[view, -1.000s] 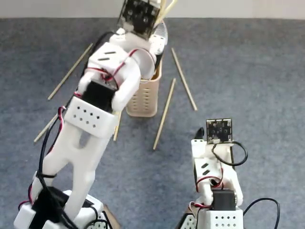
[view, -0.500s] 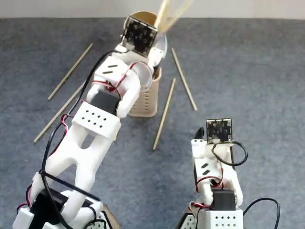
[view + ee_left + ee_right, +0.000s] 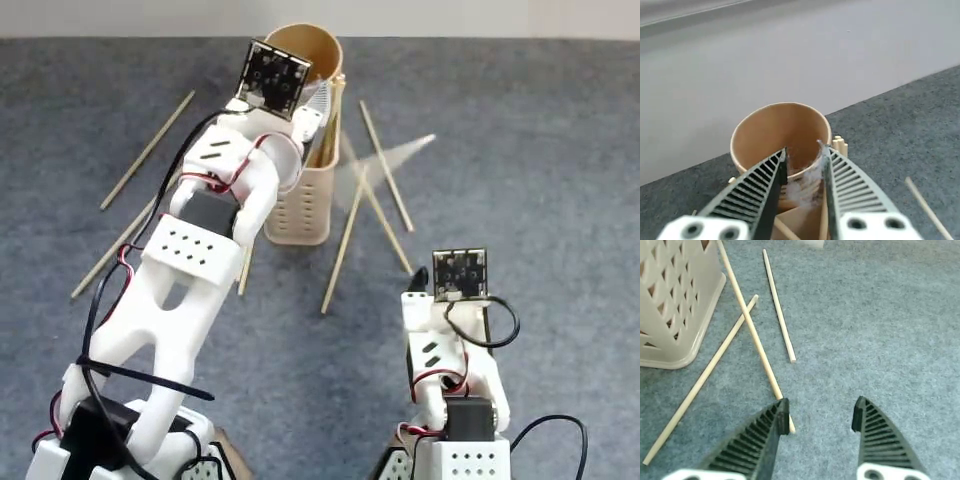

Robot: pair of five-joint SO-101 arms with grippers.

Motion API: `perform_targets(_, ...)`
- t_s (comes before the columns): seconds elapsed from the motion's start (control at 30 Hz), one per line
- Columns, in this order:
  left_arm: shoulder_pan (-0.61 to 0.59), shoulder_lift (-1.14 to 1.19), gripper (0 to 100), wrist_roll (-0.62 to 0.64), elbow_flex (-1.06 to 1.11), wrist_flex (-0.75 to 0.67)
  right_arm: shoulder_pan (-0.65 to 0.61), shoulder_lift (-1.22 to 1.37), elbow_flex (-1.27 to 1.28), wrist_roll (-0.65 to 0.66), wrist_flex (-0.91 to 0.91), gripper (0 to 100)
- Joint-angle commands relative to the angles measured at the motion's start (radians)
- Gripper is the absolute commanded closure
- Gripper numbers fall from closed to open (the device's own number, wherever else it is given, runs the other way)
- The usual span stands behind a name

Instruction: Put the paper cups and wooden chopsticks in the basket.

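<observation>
The left gripper (image 3: 802,150), jaws narrowly parted, faces a paper cup (image 3: 765,130) just ahead; the right gripper (image 3: 820,415), wide open, hangs above chopsticks (image 3: 754,332) beside the basket (image 3: 670,305).

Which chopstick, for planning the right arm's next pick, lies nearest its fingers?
The long chopstick crossing another beside the basket: its end reaches a finger, others lie farther off.

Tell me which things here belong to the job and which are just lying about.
Job: paper cup, basket, loose wooden chopsticks.
Not part of it: grey carpet, pale wall behind.
</observation>
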Motion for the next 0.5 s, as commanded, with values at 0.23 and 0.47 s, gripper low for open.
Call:
perform_targets(0.23,-0.274,-0.24,92,0.002,-0.002,0.046,-0.012,-0.016,0.136,0.012,0.001,78.5)
perform_targets(0.47,-0.587,-0.087,90,-0.002,-0.027,0.338,-0.012,-0.015,0.133,0.075,0.018,78.5)
